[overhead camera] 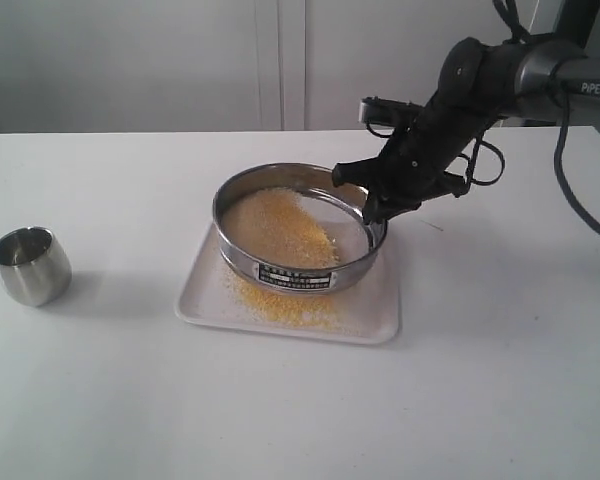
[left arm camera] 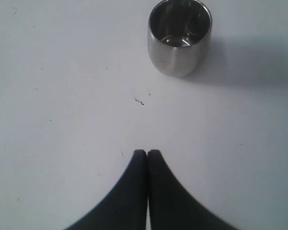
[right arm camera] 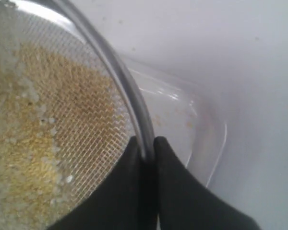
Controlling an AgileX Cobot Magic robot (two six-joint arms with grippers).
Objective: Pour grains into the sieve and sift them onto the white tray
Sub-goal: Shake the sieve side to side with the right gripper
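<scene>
The steel sieve [overhead camera: 325, 261] sits over the white tray [overhead camera: 377, 318], tilted with its right side lower. Grains [overhead camera: 275, 228] lie heaped on the left part of its mesh; fine yellow grains [overhead camera: 285, 308] have dropped onto the tray below the sieve's front. My right gripper [overhead camera: 377, 208] is shut on the sieve's right rim. In the right wrist view the rim [right arm camera: 129, 96] runs between the black fingertips [right arm camera: 165, 158], with mesh and grains [right arm camera: 33, 143] on one side. My left gripper [left arm camera: 147, 152] is shut on nothing above the bare table, out of the exterior view.
A small steel cup [overhead camera: 30, 265] stands upright at the far left of the table; the left wrist view shows the cup [left arm camera: 179, 37] with nothing in it. White table [overhead camera: 500, 380] all around, a pale wall behind.
</scene>
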